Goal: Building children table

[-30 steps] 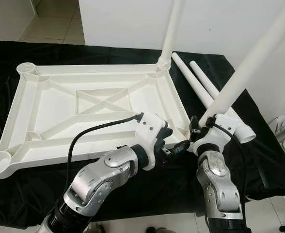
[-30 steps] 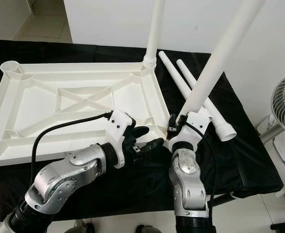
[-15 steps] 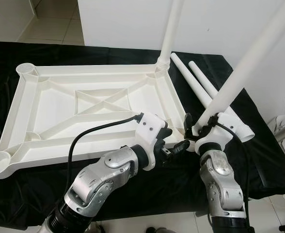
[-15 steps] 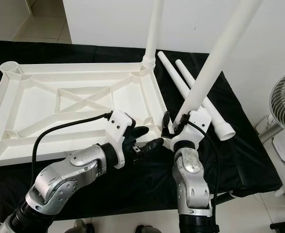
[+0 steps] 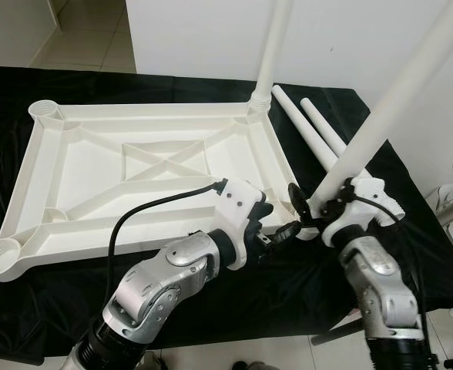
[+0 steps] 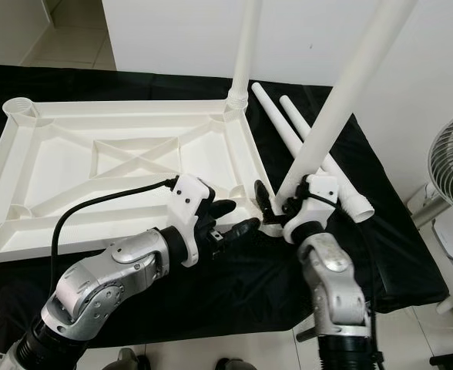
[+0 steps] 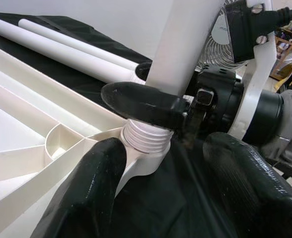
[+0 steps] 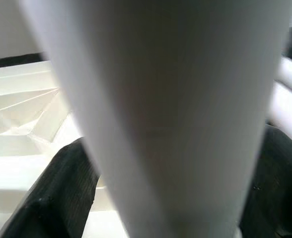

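Tabletop (image 5: 134,166), a white moulded plastic panel, lies upside down on the black cloth (image 5: 26,85) that covers the work surface, its ribbed underside and corner sockets facing up. One leg (image 5: 271,46) already stands upright in the far right socket. Two spare legs (image 5: 319,135) lie side by side on the cloth, just beside the panel's right edge.

The right gripper (image 5: 313,210) stands open around the lower end of a fourth leg (image 5: 396,92), which leans steeply up and to the right. In the left wrist view its threaded end (image 7: 145,139) sits at the near right socket (image 7: 136,163), tilted rather than square to it; whether any thread has caught cannot be told.

The left gripper (image 5: 276,231) rests by that same corner with its fingers (image 7: 86,188) spread, one on either side of the socket and holding nothing.

Judging by the look of them, these legs are hollow plastic tubes — light and stiff, but smooth and likely slippery under a narrow grip. A hold low down, just above the thread (where the right gripper is now), gives good control of the tip, though the long free length above will lever hard against the fingers. The thread is probably the delicate part — forced in at this angle it could cross and jam. The panel looks light enough to slide on the cloth, so the left gripper would do well to steady the corner while the leg is brought upright.
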`<state>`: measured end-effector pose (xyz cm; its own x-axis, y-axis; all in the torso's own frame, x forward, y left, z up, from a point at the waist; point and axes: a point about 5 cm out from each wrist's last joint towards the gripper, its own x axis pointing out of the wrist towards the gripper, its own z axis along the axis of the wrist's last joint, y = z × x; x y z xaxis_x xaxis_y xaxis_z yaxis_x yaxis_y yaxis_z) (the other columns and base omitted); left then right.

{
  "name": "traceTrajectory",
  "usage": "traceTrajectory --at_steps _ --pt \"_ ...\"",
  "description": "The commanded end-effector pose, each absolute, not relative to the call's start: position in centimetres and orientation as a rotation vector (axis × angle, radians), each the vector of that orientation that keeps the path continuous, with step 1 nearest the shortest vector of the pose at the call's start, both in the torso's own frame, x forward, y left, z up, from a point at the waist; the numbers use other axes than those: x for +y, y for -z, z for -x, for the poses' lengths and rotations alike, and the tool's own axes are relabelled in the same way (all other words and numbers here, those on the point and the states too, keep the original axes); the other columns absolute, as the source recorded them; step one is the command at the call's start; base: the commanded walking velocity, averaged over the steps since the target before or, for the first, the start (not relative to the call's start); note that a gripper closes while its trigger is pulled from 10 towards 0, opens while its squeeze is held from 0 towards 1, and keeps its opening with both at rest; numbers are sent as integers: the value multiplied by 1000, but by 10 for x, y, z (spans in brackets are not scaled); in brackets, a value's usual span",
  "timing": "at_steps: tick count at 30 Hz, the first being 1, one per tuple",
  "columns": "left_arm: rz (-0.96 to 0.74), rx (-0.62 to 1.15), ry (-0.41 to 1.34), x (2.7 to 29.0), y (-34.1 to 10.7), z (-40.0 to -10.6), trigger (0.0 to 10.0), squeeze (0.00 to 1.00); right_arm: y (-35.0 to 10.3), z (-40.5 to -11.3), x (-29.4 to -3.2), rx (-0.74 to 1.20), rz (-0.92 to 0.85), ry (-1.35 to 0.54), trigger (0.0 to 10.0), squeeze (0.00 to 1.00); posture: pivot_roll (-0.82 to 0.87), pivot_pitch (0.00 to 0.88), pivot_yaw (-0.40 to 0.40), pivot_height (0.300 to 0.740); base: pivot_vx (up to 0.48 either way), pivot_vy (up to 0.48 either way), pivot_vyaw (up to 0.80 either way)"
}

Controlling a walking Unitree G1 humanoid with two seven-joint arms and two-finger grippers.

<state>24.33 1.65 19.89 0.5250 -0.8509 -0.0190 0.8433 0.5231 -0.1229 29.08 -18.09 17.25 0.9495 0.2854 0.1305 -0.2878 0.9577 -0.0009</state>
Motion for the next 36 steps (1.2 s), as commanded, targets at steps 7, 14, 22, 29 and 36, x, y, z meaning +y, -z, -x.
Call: traceTrajectory --at_steps 7,14,22,29,36 --pt "94 91 1099 13 -198 -240 10000 0 -167 -298 -186 -132 7 -441 10000 0 -14 124 -59 740 0 0 0" --pt "92 93 1102 13 -198 -239 10000 0 -163 -301 -191 -117 33 -504 0 0 -8 127 -55 740 0 0 0" --pt "96 95 1102 13 -198 -238 10000 0 -161 -301 -199 -110 41 -546 0 0 -11 131 -60 740 0 0 0" --pt "100 97 1103 12 -197 -236 10000 0 -159 -300 -200 -105 19 -500 10000 0 -12 135 -62 740 0 0 0" --pt "100 101 1104 12 -196 -235 10000 0 -156 -297 -196 -102 13 -420 10000 0 -12 132 -65 740 0 0 0"
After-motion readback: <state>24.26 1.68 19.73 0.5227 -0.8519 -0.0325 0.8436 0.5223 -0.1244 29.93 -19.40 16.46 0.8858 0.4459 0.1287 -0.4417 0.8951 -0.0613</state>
